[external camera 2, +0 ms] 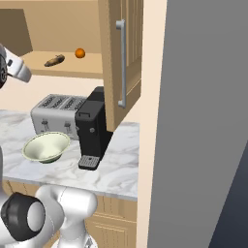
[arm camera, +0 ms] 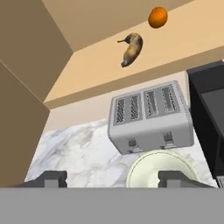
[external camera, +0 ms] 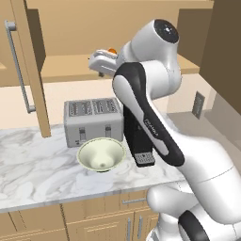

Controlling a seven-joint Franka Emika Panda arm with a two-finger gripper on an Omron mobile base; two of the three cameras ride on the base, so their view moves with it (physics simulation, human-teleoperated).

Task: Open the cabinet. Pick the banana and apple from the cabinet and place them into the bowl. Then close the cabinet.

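Tool (arm camera: 113, 178) open, nothing held, hovering above bowl (arm camera: 162, 168) on counter (arm camera: 78, 148). Banana (arm camera: 131, 49) lies ahead and higher on cabinet (arm camera: 144, 57) shelf, long axis diagonal, beside orange ball (arm camera: 157, 17).

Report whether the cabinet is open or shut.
Open. Both doors of the cabinet are swung out, baring the shelf where the banana and an orange ball lie.
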